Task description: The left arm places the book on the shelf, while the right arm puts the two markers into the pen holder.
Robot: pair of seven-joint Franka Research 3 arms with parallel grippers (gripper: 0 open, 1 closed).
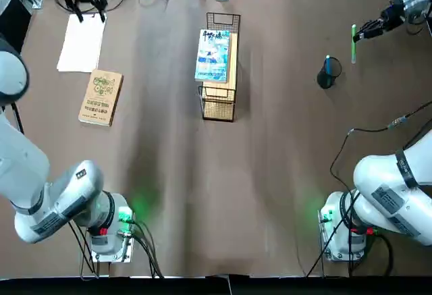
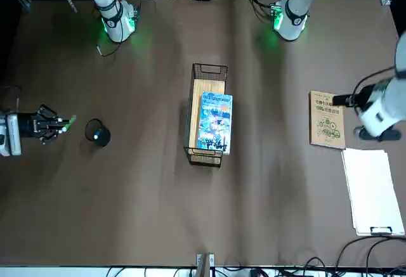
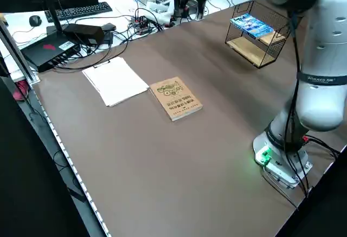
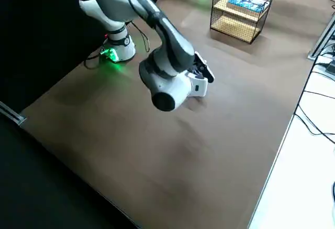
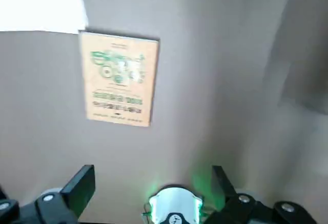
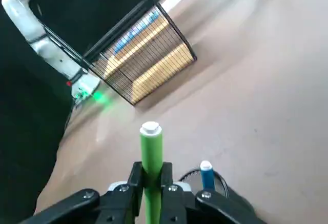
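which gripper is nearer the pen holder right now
Right. The right gripper, shut on the green marker, is just beside the pen holder. The left gripper is across the table, above the tan book.

Wire-mesh shelf; wooden top; matt table

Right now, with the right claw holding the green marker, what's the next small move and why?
Probably carry the green marker sideways until it hangs above the pen holder, then lower it. The right claw is shut on it, off to the side of the cup, and the blue marker already stands inside. The book already lies on the shelf, so only this marker remains.
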